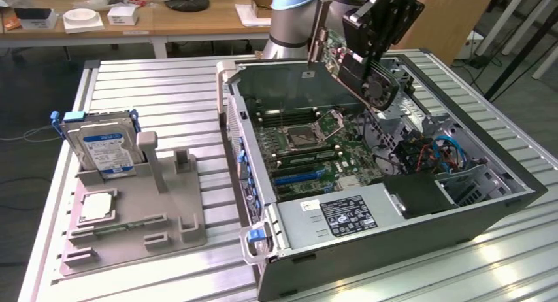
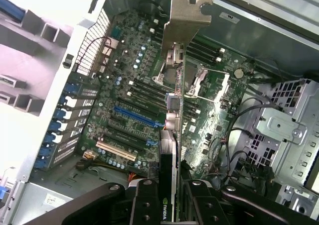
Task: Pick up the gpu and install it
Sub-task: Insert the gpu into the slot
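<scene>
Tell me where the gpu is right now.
The gpu hangs in the gripper, in the exterior view's upper middle, above the open computer case and its motherboard.

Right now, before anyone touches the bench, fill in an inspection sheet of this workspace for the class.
Surface: slatted metal table, open case on it.
Job's things: gpu held over the case, not yet seated.
Clutter: hard drive and chip on a grey holder beside the case.
Fingers: shut on the gpu.
Cables: blue cables inside the case.
Surroundings: desks behind the table.
</scene>
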Robot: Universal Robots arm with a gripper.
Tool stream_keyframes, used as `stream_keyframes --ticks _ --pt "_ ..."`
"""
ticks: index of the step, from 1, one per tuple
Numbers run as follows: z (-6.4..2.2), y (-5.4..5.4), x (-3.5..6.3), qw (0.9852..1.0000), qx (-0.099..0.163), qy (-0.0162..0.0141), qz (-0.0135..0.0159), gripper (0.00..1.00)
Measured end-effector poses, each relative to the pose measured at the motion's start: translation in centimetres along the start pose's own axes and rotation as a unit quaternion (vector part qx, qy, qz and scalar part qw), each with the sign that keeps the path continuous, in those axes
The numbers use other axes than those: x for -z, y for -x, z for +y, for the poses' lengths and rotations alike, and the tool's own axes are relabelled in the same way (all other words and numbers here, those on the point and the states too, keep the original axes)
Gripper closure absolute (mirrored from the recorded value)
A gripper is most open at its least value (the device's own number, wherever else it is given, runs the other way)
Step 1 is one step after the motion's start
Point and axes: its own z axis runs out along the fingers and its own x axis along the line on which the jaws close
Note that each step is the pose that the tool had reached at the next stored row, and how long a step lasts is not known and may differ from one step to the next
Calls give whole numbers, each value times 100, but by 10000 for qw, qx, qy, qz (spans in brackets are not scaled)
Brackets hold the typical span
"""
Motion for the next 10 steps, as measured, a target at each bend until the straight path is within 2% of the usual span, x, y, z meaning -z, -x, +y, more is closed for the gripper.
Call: stream_keyframes --ticks 10 --pt "0 0 0 9997 245 6 10 74"
